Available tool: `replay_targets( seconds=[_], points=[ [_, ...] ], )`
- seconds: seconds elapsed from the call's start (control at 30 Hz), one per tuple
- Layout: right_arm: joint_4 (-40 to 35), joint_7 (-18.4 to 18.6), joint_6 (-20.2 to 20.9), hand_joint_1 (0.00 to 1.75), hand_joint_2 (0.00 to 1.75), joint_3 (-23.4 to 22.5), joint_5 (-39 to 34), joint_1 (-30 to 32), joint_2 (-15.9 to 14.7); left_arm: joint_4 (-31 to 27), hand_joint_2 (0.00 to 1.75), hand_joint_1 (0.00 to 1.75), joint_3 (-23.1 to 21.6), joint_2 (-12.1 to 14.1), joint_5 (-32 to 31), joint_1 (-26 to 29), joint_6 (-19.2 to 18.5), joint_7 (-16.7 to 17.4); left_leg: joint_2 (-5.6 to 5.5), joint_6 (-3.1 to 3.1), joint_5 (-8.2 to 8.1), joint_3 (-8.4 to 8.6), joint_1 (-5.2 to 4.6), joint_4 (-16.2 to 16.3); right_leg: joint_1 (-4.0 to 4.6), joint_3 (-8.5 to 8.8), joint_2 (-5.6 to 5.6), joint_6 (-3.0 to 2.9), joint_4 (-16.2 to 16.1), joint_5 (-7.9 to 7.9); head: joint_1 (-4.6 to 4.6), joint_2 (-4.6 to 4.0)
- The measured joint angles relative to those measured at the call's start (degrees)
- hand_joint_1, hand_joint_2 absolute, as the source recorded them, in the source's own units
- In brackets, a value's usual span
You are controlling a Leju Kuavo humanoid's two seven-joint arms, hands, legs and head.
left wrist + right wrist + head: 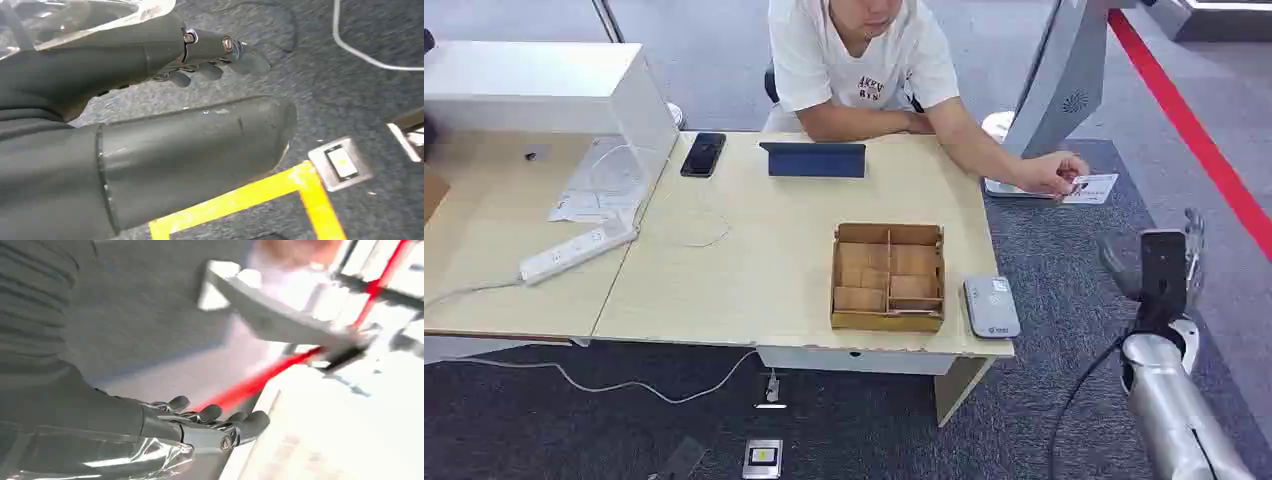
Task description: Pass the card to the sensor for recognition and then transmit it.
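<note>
While the person's hand (1049,172) holds the small white printed card (1092,188) at one o'clock, the robot's empty, loosely spread right hand (1169,262) risks fumbling a misaligned handover

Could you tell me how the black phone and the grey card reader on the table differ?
The black phone is dark, longer and narrower, and lies at the far side near the person; the grey card reader is pale, broader and sits at the near right corner beside the cardboard box. Both lie flat on the table, untouched.
</note>
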Motion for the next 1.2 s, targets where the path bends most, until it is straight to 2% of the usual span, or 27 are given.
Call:
replay_targets(
  seconds=[0.2,0.4,0.63,1.07,1.1,1.2],
  points=[
    [-5.08,-0.24,-2.91,0.00,1.75,5.61,25.77,-3.93,-0.04,0.00,0.00,0.00,-0.50,-0.04,-3.19,-2.00,-1.27,1.12,-0.07,-0.01,0.04,-0.01,0.01,0.00,0.00,0.01,-0.09,0.00,0.00,0.00,0.02,0.00],
    [-4.82,-0.83,-5.57,0.00,1.75,9.64,36.12,-6.21,0.00,0.02,0.00,0.00,-1.42,-0.09,-4.46,-3.22,-2.45,2.05,-0.10,-0.01,0.04,-0.07,-0.01,0.00,-0.01,-0.06,-0.09,0.00,-0.01,0.01,0.00,0.00],
    [-2.00,-1.64,-8.74,0.00,1.75,11.83,40.58,-8.58,0.00,0.02,0.00,0.00,-1.62,-0.22,-4.88,-3.93,-3.23,2.58,-0.08,-0.01,0.03,-0.09,-0.01,0.01,-0.01,-0.07,-0.10,0.00,-0.01,0.01,0.02,0.00],
    [3.55,-1.40,-9.07,0.00,1.75,13.09,40.47,-10.25,0.06,0.02,0.00,0.00,-1.64,-0.24,-4.57,-3.99,-3.28,2.58,-0.08,0.00,0.03,-0.10,-0.01,0.01,-0.01,-0.07,-0.10,0.00,-0.01,0.01,0.02,0.00],
    [3.75,-1.46,-9.07,1.75,1.75,13.14,40.34,-10.32,0.11,0.02,0.00,0.00,-1.64,-0.24,-4.51,-3.98,-3.28,2.58,-0.08,0.00,0.03,-0.10,-0.01,0.01,-0.01,-0.07,-0.10,0.00,-0.01,0.01,0.02,0.00],
    [4.45,-2.12,-9.07,1.75,1.75,13.20,39.33,-10.49,0.50,0.02,0.00,0.00,-1.64,-0.24,-4.42,-3.98,-3.28,2.56,-0.07,0.00,0.03,-0.10,-0.01,0.01,-0.01,-0.08,-0.10,0.00,-0.01,0.01,0.00,0.00]
  ],
)
